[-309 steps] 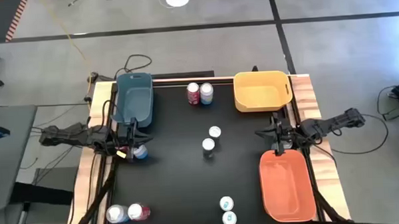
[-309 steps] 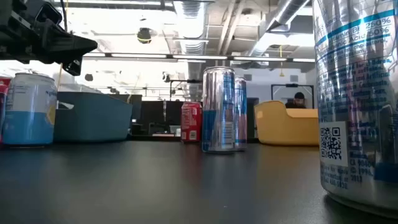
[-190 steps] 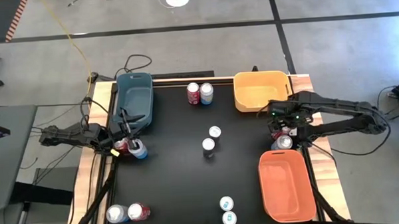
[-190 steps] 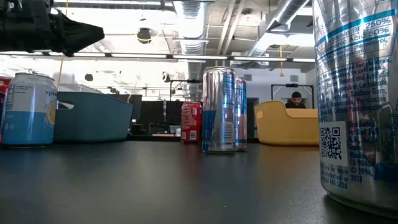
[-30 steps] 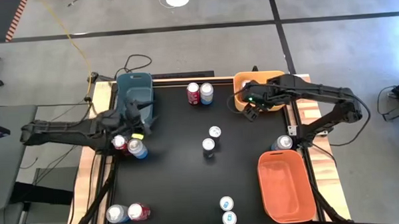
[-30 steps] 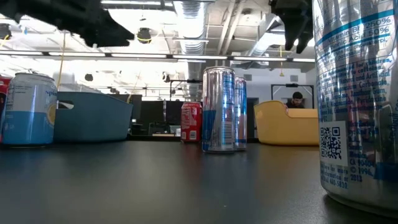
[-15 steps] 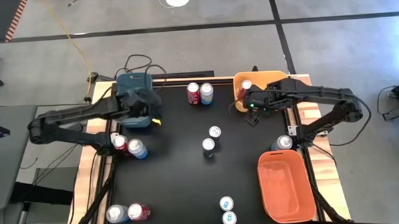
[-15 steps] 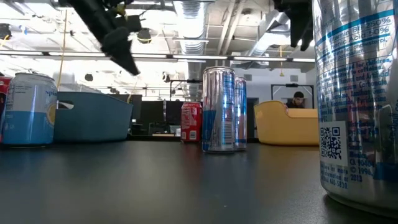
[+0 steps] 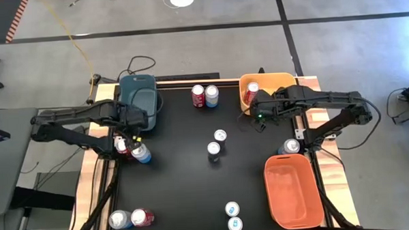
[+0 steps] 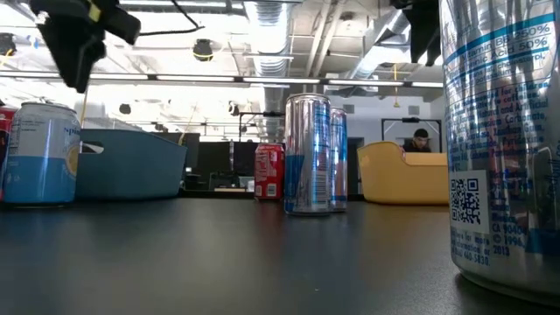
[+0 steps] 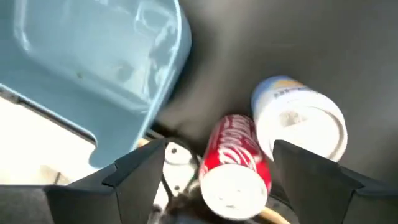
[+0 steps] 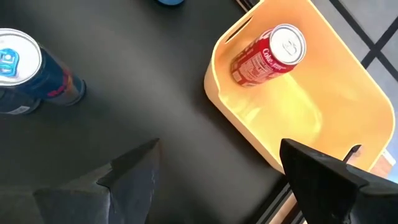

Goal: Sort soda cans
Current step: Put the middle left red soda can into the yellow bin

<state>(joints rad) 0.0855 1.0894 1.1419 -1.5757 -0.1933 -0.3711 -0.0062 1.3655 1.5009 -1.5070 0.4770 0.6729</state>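
Three bins — blue (image 9: pixel 138 100), yellow (image 9: pixel 282 83), orange (image 9: pixel 293 192).

One can (image 12: pixel 267 55) upright in the bin (image 12: pixel 323 118); two cans (image 11: pixel 236 168) beside another bin (image 11: pixel 93 62).

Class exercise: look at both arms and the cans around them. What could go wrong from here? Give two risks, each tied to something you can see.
1. The left tool, open, hangs above a red can standing right beside a blue can; descending, a finger could knock the blue one over.
2. The red can stands upright in the yellow bin; it may tip over.
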